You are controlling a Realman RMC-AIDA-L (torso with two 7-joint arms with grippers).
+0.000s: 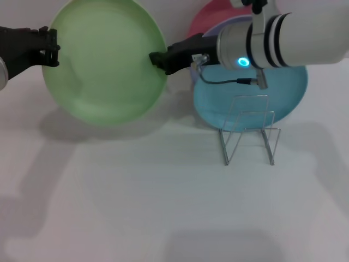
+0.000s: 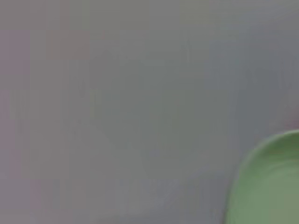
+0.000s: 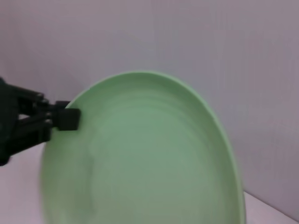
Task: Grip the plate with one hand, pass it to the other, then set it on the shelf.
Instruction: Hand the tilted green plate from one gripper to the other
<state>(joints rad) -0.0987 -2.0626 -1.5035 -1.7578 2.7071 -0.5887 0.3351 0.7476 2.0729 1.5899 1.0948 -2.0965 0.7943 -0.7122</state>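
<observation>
Upper left of head view, green plate (image 1: 104, 60) hangs mid-handover — left gripper (image 1: 53, 47) clamped on one rim and right gripper (image 1: 156, 59) closing on the opposite rim — rack (image 1: 248, 130) waiting lower right.

A turquoise-blue plate (image 1: 289, 95) lies on the white table (image 1: 136, 196) at far right, overlapped by a lavender plate (image 1: 232, 24) and a pink plate (image 1: 210, 19) behind it.
</observation>
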